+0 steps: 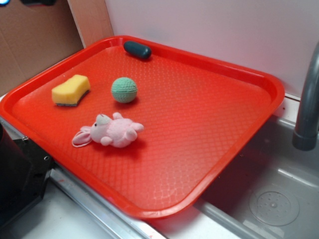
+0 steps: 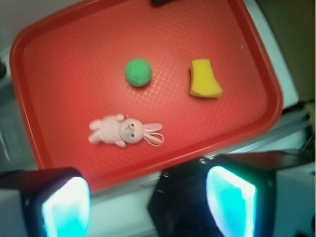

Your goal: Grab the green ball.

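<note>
Gripper (image 2: 148, 197): spread wide, holding nothing, off the tray's near edge.
Pink plush rabbit (image 2: 123, 131): nearest the fingers, lying flat.
Small knit-textured green ball (image 2: 138, 72): beyond the rabbit, mid-tray, untouched.
Yellow contoured sponge (image 2: 204, 79): beside the ball, apart.
Dark teal oblong capsule (image 1: 137, 49): at the far rim.
Red plastic tray (image 1: 214, 124): bears all four.

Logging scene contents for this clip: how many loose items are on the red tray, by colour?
Green: 1, the green ball
Yellow: 1, the sponge
Pink: 1, the plush bunny
Dark teal: 1, the oblong capsule
Total: 4 on the tray
</note>
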`<action>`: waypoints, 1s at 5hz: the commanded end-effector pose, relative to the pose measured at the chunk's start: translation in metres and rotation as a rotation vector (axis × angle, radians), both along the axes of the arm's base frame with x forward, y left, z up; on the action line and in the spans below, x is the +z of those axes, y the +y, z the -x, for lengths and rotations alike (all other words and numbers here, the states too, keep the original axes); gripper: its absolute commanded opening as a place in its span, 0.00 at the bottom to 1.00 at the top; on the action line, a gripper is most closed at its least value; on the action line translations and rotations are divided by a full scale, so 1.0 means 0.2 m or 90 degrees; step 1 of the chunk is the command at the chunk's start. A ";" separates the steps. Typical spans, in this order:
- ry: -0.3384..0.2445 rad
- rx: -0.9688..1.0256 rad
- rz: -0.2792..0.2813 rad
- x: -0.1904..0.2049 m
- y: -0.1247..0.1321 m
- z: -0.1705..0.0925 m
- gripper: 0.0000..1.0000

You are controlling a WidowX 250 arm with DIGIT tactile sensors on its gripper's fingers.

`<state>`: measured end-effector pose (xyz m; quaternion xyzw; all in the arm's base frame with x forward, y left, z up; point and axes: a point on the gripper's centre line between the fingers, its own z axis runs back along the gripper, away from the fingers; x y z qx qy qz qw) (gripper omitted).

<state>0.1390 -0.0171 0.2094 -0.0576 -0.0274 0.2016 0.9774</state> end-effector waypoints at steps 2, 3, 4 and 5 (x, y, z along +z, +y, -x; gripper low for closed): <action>-0.033 0.294 0.032 -0.39 0.12 -0.31 1.00; -0.049 0.322 0.015 -0.57 0.11 -0.39 1.00; -0.053 0.332 -0.009 -0.71 0.09 -0.46 1.00; -0.055 0.334 -0.030 -0.84 0.08 -0.51 1.00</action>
